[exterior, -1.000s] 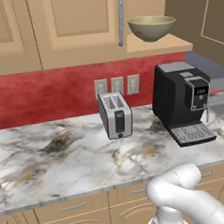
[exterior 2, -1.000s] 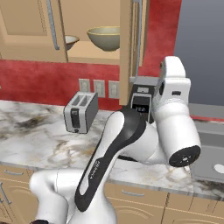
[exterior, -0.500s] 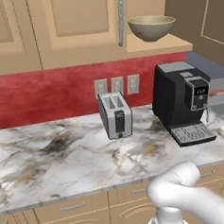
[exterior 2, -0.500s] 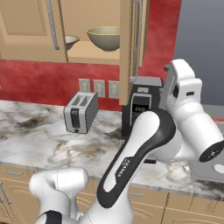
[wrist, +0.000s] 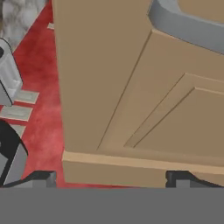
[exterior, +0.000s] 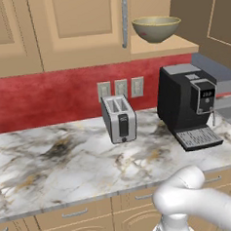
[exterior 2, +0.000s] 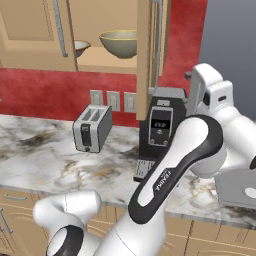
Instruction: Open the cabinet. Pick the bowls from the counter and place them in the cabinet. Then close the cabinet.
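open cabinet door close ahead of the wide-spread, empty fingers, its lower edge between them

Marble counter — toaster, coffee machine.

A home kitchen: tan wall cabinets over a marble surface, with a toaster, coffee machine and red backsplash.

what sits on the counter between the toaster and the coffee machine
Nothing: in the left base view the toaster and the coffee machine stand apart, with bare marble counter between them.
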You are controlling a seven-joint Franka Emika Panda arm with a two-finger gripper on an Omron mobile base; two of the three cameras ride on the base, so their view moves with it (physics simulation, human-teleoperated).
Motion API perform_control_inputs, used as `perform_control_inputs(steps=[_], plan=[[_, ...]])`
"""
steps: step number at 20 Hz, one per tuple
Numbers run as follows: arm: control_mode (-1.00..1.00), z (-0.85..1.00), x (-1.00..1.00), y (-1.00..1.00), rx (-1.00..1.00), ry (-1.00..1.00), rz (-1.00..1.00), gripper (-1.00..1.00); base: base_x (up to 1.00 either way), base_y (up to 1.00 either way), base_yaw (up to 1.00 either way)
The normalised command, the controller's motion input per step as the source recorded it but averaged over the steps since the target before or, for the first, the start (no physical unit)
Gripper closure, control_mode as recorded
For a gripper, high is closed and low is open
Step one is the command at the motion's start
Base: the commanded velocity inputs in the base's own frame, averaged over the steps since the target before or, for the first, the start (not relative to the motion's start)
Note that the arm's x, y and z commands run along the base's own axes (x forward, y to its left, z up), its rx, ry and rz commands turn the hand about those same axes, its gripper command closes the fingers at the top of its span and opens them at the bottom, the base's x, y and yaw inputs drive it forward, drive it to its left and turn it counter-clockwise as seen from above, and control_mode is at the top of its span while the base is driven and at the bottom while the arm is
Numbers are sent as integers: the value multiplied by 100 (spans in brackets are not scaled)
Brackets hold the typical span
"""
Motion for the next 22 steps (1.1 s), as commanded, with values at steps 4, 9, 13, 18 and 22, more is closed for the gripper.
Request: perform_control_inputs(steps=[4, 9, 13, 18, 22], plan=[[-100, 0, 13, 0, -12, 0, 10, -100, 0, 0, 0], [-100, 0, 6, 0, -12, 0, 7, -100, 0, 0, 0], [-100, -2, 0, 16, -12, 0, 5, -100, 0, 0, 0], [-100, -2, 0, 35, -10, 0, 5, -100, 0, 0, 0], [-100, 0, 0, 42, -6, 0, 4, -100, 0, 0, 0]])
